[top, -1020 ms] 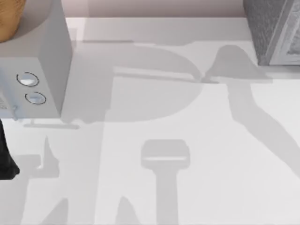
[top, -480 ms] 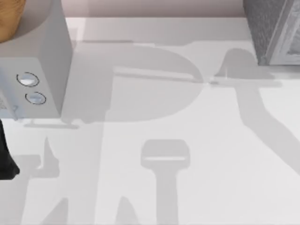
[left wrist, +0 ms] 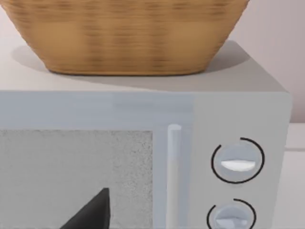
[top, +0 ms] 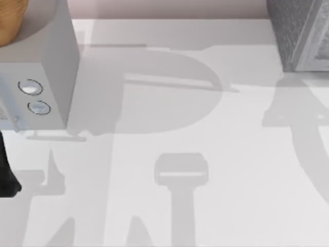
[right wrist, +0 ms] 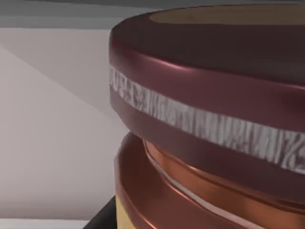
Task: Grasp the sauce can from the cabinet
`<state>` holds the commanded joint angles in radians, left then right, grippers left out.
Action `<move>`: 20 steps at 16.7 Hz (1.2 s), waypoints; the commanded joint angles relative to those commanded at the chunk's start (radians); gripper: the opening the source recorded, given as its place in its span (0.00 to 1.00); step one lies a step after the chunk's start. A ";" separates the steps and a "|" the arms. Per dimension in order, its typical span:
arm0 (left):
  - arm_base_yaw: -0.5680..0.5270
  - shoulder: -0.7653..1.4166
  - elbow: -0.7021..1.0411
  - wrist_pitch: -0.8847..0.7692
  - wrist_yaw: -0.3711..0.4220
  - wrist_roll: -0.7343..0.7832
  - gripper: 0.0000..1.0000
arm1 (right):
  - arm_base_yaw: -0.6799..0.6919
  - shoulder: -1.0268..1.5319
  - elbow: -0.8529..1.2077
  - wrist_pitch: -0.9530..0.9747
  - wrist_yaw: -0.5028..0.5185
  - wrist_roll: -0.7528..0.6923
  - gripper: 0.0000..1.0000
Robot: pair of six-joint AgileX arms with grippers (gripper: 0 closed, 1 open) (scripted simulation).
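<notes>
The sauce can (right wrist: 209, 119) looms right in front of the right arm's wrist camera. It has a dark maroon lid with a brown disc on top and a pale streaked band round its edge. Below the lid sit a coppery rim and a strip of yellow label. A pale wall crossed by a slanting shadow edge stands behind the can, with a dark grey strip overhead. A dark sliver of the right gripper (right wrist: 101, 220) shows just beside the can's lower edge. Whether that gripper is grasping the can or has let go cannot be told.

From above, the cabinet (top: 298, 31) has a speckled dark grey side and a paler framed front. It stands at the far right corner of the white table (top: 169, 216). Broad grey shadows cross the table near the cabinet and farther out from it.

Well apart from the cabinet, across the table, stands a light grey microwave (top: 51, 67) with two round knobs (top: 34, 96). A woven basket (left wrist: 124, 33) rests on its roof.

The left arm (top: 7, 177) is parked well apart from the cabinet, on the microwave's side of the table. Its wrist camera faces the microwave's door (left wrist: 71, 167) and upright handle (left wrist: 173, 176). One dark tip of the left gripper (left wrist: 90, 214) rises before the door. Its grip cannot be told either.
</notes>
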<state>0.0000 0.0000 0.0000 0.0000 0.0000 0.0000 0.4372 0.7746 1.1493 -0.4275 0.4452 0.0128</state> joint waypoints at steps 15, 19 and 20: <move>0.000 0.000 0.000 0.000 0.000 0.000 1.00 | -0.437 -0.775 -1.149 0.428 -0.445 -0.013 0.00; 0.000 0.000 0.000 0.000 0.000 0.000 1.00 | -0.434 -0.770 -1.150 0.425 -0.444 -0.011 0.00; 0.000 0.000 0.000 0.000 0.000 0.000 1.00 | -0.434 -0.770 -1.150 0.425 -0.444 -0.011 0.00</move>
<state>0.0000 0.0000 0.0000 0.0000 0.0000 0.0000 0.0030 0.0050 -0.0003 -0.0023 0.0013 0.0019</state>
